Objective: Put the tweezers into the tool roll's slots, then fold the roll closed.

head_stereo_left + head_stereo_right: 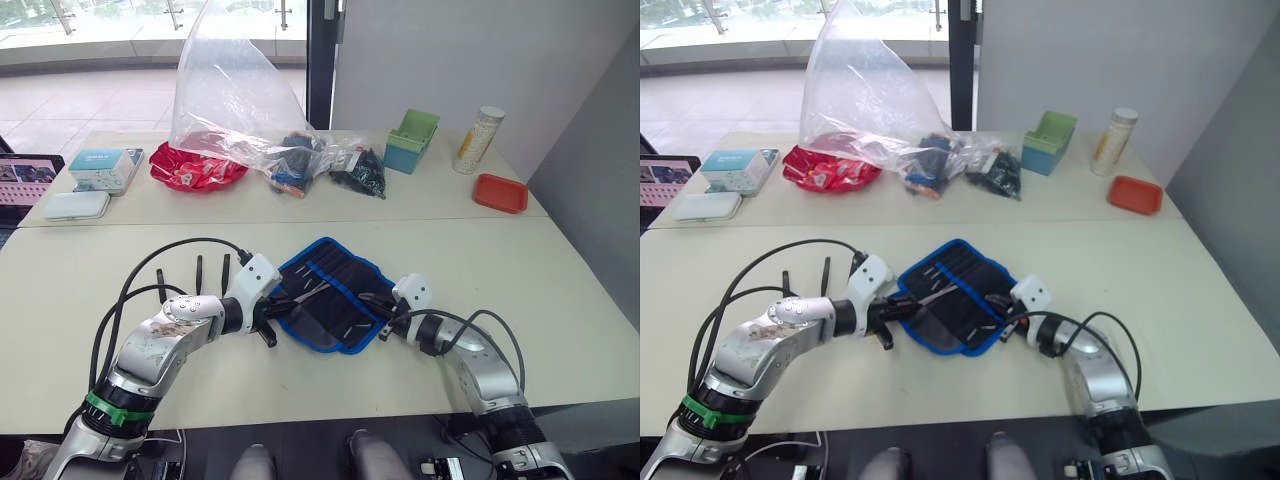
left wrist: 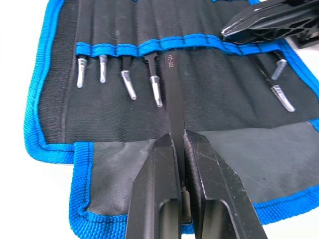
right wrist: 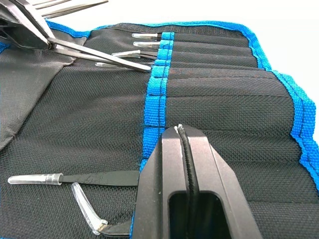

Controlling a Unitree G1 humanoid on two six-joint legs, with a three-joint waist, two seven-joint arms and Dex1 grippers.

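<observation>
The tool roll (image 1: pixel 335 285) lies open on the near table, black inside with blue edging. My left gripper (image 2: pixel 177 140) is shut on one black tweezers (image 2: pixel 172 94), whose far end enters a slot under the blue band (image 2: pixel 149 46). Several other tweezers (image 2: pixel 128 83) sit in neighbouring slots with their capped tips sticking out. Two more capped tips (image 3: pixel 35 179) show near my right gripper (image 3: pixel 178 130), which is shut and rests on the roll's fabric beside the blue band. Three slim black tweezers (image 1: pixel 198 270) lie on the table left of the roll.
On the far table stand a clear plastic bag (image 1: pixel 235 95), a red pack (image 1: pixel 197 165), a black bag of small parts (image 1: pixel 360 172), a green box (image 1: pixel 411 141), a canister (image 1: pixel 479 140) and an orange tray (image 1: pixel 500 192). White boxes (image 1: pixel 104 168) sit far left. Black cables (image 1: pixel 170 255) loop over my left arm.
</observation>
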